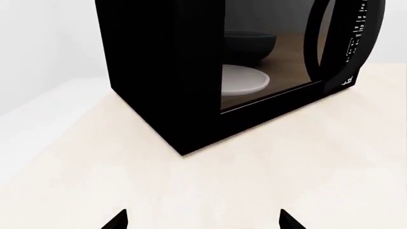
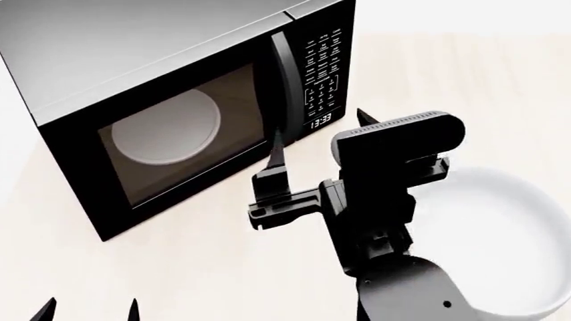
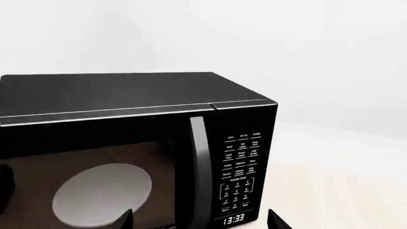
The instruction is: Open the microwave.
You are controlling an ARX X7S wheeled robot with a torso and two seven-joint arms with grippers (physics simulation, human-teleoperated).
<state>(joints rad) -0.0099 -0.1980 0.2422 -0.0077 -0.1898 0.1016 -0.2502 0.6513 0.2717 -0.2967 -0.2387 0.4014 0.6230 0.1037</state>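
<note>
Left wrist view: the microwave (image 1: 190, 71) stands on the table (image 1: 190, 191), left gripper (image 1: 202, 220) spread, well short.

Head view: right gripper (image 2: 317, 137) spread, empty, near the vertical handle (image 2: 283, 80), beside a bowl (image 2: 509, 234).

Right wrist view: door shut. Rigid, heavy box; pull the handle.

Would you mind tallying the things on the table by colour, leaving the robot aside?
Black: 2, the microwave and a bowl inside it
White: 2, the turntable plate inside it and the bowl
Total: 4
</note>
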